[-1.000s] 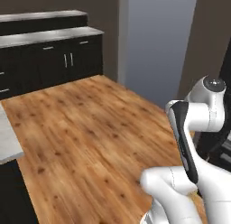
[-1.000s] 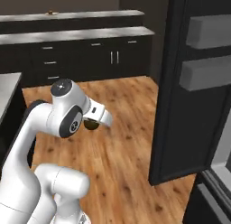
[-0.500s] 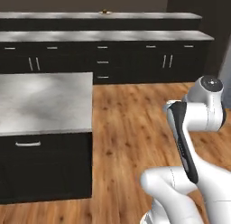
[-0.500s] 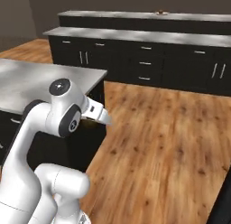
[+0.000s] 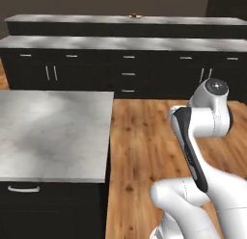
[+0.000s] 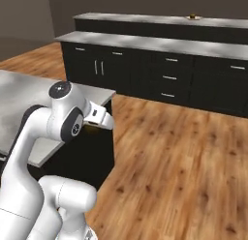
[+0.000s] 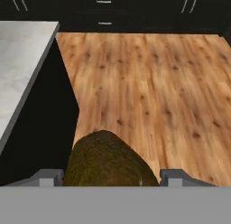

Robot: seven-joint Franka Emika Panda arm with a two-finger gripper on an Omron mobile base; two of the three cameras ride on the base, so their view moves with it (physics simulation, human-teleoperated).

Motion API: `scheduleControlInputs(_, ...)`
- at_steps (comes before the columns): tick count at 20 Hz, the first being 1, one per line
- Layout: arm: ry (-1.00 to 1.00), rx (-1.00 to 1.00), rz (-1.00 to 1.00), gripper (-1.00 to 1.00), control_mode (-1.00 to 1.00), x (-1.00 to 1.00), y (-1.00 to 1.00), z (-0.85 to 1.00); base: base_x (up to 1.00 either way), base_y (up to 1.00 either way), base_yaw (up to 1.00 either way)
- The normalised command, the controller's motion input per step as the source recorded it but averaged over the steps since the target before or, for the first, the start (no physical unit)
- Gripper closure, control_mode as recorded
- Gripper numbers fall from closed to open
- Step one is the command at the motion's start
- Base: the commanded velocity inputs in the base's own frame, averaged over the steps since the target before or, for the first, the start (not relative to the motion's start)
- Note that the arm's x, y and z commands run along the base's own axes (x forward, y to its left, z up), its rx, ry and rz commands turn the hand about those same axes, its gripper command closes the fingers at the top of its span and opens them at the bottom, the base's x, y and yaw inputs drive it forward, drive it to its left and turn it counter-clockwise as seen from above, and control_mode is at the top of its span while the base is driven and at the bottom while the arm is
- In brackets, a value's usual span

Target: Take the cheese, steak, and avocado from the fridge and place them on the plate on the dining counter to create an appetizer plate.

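A dark olive-brown avocado (image 7: 108,162) sits between my gripper (image 7: 110,178) fingertips, and the gripper is shut on it. In the right base view the gripper (image 6: 95,125) hangs just off the corner of a grey marbled counter (image 6: 19,103), above the wooden floor, with a sliver of the avocado (image 6: 90,128) showing under the hand. The hand looks down at the floor beside that counter's black side (image 7: 40,128). No stools show by it, so I cannot tell whether it is the dining counter. The cheese, steak and fridge are out of view.
The marbled counter (image 5: 48,132) with a black base and a drawer handle (image 5: 23,188) stands at the left. Long black cabinets with grey tops (image 5: 125,43) run along the back wall. Wooden floor (image 6: 184,157) lies open to the right.
The whole picture has swung: the base has turned, the fridge has left the views and the marbled counter and back cabinets have come more fully into view. The avocado stays in the gripper.
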Motion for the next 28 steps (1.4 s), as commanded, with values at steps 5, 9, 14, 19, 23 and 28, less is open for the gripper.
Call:
scheduleControlInputs(5, 0.00, 0.00, 0.00, 1.00, 1.00, 0.00, 0.00, 0.00, 1.00, -0.61, 0.03)
scheduleControlInputs(9, 0.00, 0.00, 0.00, 1.00, 1.00, 0.00, 0.00, 0.00, 1.00, -0.71, 0.05)
scheduleControlInputs(14, 0.00, 0.00, 0.00, 1.00, 1.00, 0.00, 0.00, 0.00, 1.00, -0.68, 0.11)
scheduleControlInputs(19, 0.00, 0.00, 0.00, 1.00, 1.00, 0.00, 0.00, 0.00, 1.00, -0.64, 0.27)
scheduleControlInputs(23, 0.00, 0.00, 0.00, 1.00, 1.00, 0.00, 0.00, 0.00, 1.00, -0.53, 0.45)
scheduleControlInputs(28, 0.00, 0.00, 0.00, 1.00, 1.00, 0.00, 0.00, 0.00, 1.00, -0.41, 0.53)
